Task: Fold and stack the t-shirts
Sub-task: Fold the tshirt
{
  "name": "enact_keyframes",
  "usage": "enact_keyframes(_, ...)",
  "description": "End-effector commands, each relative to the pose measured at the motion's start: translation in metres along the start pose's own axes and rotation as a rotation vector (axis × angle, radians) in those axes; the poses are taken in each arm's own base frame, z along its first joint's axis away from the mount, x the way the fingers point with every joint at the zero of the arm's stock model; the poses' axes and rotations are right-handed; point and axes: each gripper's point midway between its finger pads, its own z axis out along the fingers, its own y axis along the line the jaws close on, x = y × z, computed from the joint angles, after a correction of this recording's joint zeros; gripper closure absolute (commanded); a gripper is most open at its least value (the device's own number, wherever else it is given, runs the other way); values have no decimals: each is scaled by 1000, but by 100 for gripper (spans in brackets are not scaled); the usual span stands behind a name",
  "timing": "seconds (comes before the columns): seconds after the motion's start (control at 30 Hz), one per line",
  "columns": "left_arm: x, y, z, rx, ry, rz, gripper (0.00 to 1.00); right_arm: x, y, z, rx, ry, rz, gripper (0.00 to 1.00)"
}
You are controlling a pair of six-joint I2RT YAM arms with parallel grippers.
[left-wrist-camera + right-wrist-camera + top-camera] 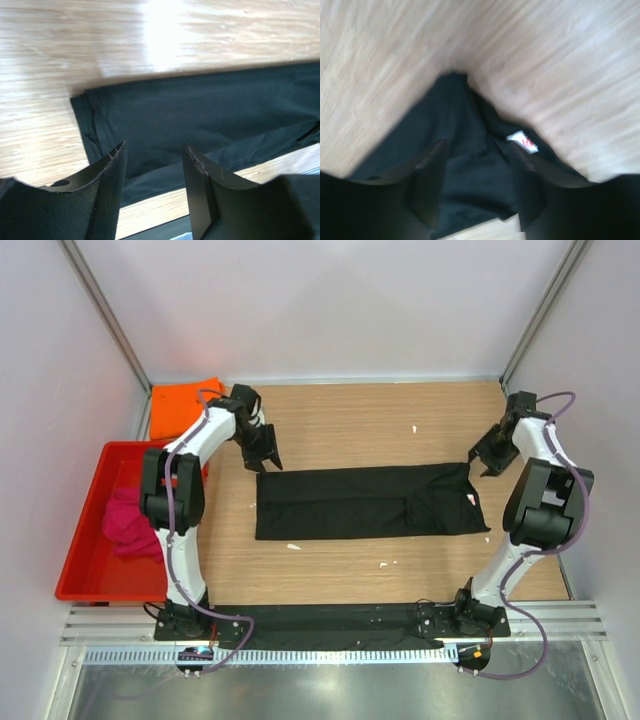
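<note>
At desk (400,425) centre the black t-shirt (365,502) lies in a long strip; our left tool (155,145) and right tool (477,145) gape empty by its 2 ends. We should pinch corners squarely, then fold evenly.

So the black t-shirt (350,502) is folded into one long flat strip, laid crosswise around the middle of the table (400,420), long sides roughly parallel to the near edge. Left end is squared off; the right end is a bit rumpled and flares wider, with a small white tag (471,499) showing there. The orange t-shirt (180,405) sits at the far left corner, looks like a flat folded bundle. The magenta-pink t-shirt (128,525) is just a crumpled heap inside the red tray (85,530) along the left edge.
</note>
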Motion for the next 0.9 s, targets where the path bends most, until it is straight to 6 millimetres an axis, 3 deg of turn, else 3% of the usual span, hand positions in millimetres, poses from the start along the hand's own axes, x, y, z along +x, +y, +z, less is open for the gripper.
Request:
enact_keyframes(0.0,11,-13,-17,1,-20,73,48,26,8,-33,-20,10,31,37)
enact_keyframes(0.07,14,-16,-17,4,-23,74,46,46,14,-36,-23,36,56,1)
enact_keyframes(0.17,19,-21,-20,11,-32,75,45,63,20,-40,45,18,53,0)
enact_keyframes(0.23,23,-26,-24,20,-42,82,45,74,12,-35,147,25,61,0)
enact_keyframes(0.3,30,-26,-23,15,-41,83,45,89,19,-30,200,36,89,0)
enact_keyframes(0.47,44,-21,-35,-2,-63,80,45,130,16,-2,307,81,148,0)
enact_keyframes(0.63,52,-15,-51,-29,-93,81,45,127,23,28,277,41,164,0)
enact_keyframes(0.73,57,-13,-60,-46,-116,105,44,122,17,46,308,11,108,0)
enact_keyframes(0.87,69,-22,-62,-63,-124,199,38,98,30,64,277,-68,-45,0)
